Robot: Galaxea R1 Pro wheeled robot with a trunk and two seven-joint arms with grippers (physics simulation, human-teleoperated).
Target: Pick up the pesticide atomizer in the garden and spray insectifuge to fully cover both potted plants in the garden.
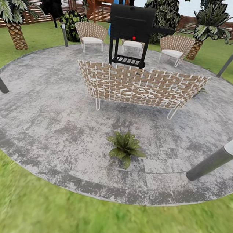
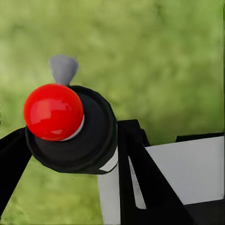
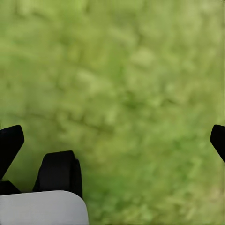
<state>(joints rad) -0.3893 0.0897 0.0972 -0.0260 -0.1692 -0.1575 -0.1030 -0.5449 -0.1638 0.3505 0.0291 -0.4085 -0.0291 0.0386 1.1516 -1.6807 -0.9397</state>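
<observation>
On the round paved patio [image 1: 55, 130], one potted plant [image 1: 126, 147] is seen just in front of the wicker bench [image 1: 139, 86], with a black grill [image 1: 130, 33] behind the bench. Lawn [image 1: 26, 207] surrounds the patio. Over blurred grass, the right fingers [image 3: 218, 140] are spread apart, released. The left fingers' state cannot be told; a red ball [image 2: 53, 111] is seen there.

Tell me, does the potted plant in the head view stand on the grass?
No, the potted plant stands on the grey paved patio, in front of the woven bench.
</observation>
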